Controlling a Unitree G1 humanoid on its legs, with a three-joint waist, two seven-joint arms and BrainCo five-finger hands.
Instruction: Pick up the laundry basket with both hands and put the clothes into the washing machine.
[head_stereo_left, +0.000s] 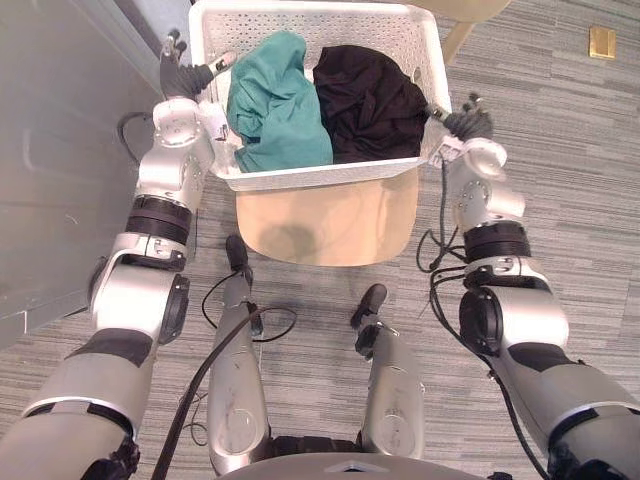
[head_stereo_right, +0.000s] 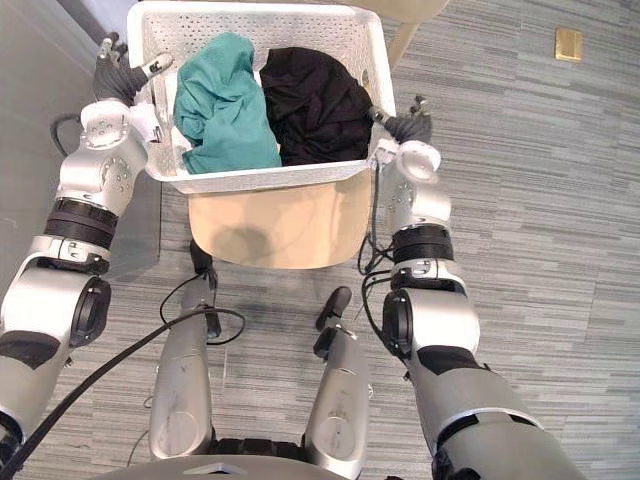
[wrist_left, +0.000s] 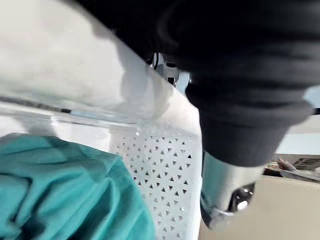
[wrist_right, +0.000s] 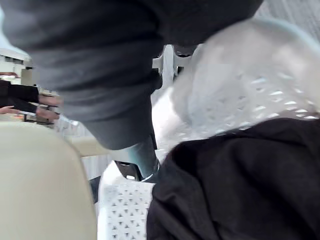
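Left hand (head_stereo_left: 183, 75) and right hand (head_stereo_left: 468, 123) are each open at a side rim of the white laundry basket (head_stereo_left: 320, 175) over a beige chair (head_stereo_left: 330, 225), with the teal garment (head_stereo_left: 275, 100) and black garment (head_stereo_left: 370, 100) inside, not yet loaded into the washer.

Tan chair (head_stereo_left: 330, 225) on striped grey carpet (head_stereo_left: 560, 150) — a brass floor plate (head_stereo_left: 602, 42) apart.

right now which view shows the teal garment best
The left eye view: the whole teal garment lies in the white basket, beside the black garment. The right eye view matches it; the left wrist view catches one fold up close.
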